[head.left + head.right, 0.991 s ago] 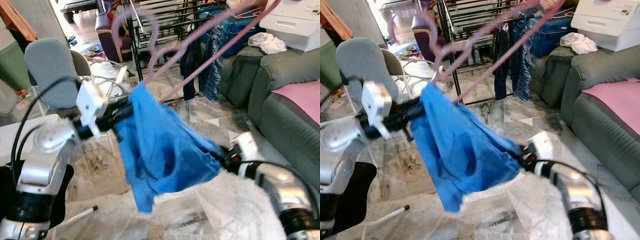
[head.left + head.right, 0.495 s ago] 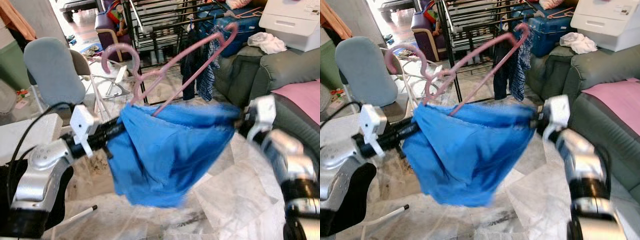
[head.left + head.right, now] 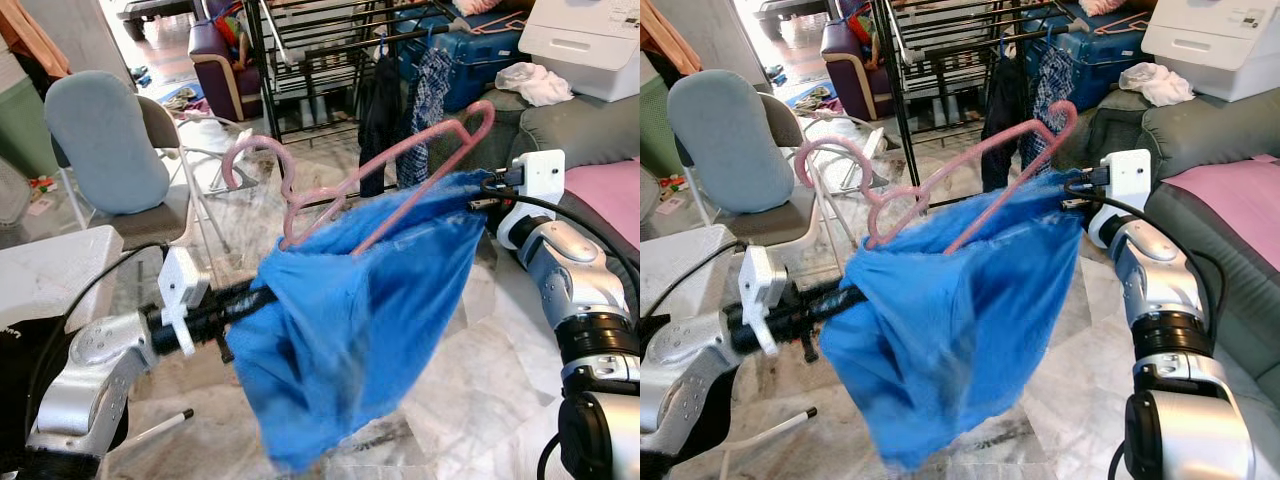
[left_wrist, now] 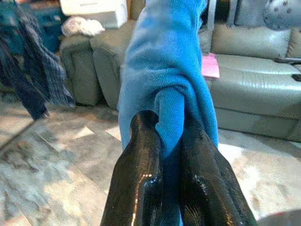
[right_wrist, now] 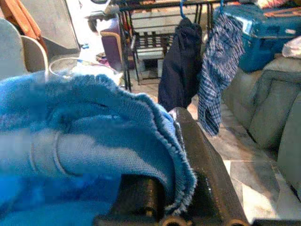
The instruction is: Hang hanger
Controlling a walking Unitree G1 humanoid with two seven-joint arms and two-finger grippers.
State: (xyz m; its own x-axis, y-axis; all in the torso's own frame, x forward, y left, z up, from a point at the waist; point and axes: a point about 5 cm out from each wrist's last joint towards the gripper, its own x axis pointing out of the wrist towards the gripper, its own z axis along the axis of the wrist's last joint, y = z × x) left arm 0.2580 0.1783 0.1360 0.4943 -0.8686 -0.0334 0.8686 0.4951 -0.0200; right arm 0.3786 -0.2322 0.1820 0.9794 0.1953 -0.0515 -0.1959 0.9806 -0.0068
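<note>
- My two head eyes look forward and down at the blue cloth (image 3: pixel 350 330) mid-frame, drying rack (image 3: pixel 310 60) at the top.
- My left wrist camera sits very close behind my left pincer (image 4: pixel 171 155), facing the sofa (image 4: pixel 254 89).
- My right wrist camera, equally close, faces that rack.

A soft blue cloth (image 3: pixel 350 340) with a frayed, rough hem is held; its weave looks matt. The pink hanger (image 3: pixel 380 180) appears to be smooth plastic. Glossy black fingers (image 4: pixel 141 179) are seen on the left pincer (image 4: pixel 171 188). The floor (image 3: pixel 470 390) is polished marble, and the sofa (image 4: pixel 254 89) looks like smooth grey leather.
</note>
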